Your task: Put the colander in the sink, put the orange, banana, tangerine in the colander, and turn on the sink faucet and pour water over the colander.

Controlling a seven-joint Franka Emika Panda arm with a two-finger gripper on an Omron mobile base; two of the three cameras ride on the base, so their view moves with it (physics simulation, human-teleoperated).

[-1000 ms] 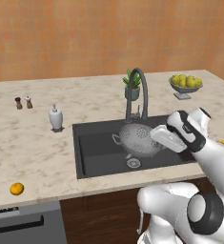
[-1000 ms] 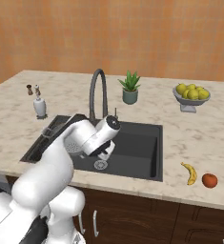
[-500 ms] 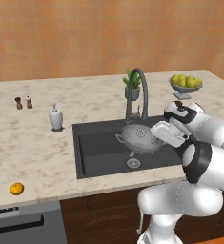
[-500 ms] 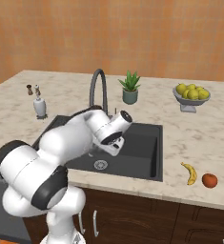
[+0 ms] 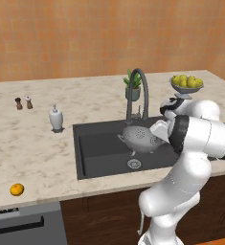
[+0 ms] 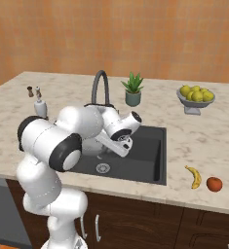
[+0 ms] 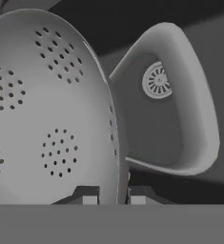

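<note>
Counter items

Soap bottle (image 5: 56, 118) left of basin; two shakers (image 5: 23, 102) further left; potted plant (image 5: 133, 86) at back; footed fruit bowl (image 5: 186, 84) right; red fruit (image 6: 214, 184) near front edge.

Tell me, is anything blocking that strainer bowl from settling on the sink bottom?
Nothing visible does. The pincer is shut on the rim of the colander, which hangs inside the sink beneath the faucet; the basin floor around the drain looks bare.

Grey perforated colander (image 5: 139, 138) over dark sink (image 5: 102, 153), banana (image 6: 195, 176) on counter
</note>
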